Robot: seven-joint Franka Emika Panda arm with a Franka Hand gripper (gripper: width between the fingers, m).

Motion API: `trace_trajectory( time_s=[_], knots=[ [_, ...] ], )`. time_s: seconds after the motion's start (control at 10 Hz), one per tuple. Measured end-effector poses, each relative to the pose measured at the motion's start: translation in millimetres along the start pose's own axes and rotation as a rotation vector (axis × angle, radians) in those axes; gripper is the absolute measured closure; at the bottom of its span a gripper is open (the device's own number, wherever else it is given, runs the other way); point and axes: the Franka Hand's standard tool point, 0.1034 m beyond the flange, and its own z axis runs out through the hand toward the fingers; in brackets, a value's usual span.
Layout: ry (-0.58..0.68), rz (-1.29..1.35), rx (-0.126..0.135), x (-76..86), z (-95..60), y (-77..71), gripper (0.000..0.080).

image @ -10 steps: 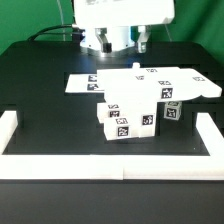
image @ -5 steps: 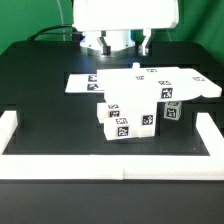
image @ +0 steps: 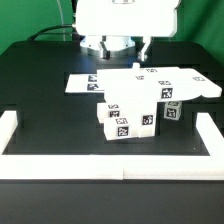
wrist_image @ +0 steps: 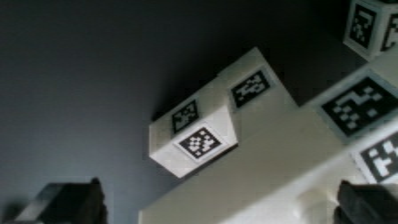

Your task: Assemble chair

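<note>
The white chair pieces (image: 135, 108) stand grouped in the middle of the black table. Several blocky parts with tags sit side by side (image: 120, 120). A broad flat part (image: 185, 83) lies over them toward the exterior view's right. My gripper (image: 116, 47) hangs high behind them, open and empty. In the wrist view its two dark fingers (wrist_image: 71, 200) stand wide apart around my gripper's midpoint (wrist_image: 222, 208). A white chair part (wrist_image: 338, 150) with tags lies far below them.
The marker board (image: 85, 83) lies flat at the exterior view's left of the chair parts, and it does not show in the wrist view (wrist_image: 214, 125). Low white border rails (image: 110, 166) run along the front and both sides of the table.
The arm's white hand has shifted slightly at the back of the table. The chair parts and marker board have not moved.
</note>
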Motion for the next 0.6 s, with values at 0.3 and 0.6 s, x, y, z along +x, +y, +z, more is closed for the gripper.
trace_trajectory(
  time_s=[0.3, 0.6],
  knots=[
    [0.001, 0.003, -0.015, -8.4, 4.2, 4.2, 0.0151],
    [-0.003, 0.004, -0.027, -8.8, 7.7, 9.4, 0.0151]
  ],
)
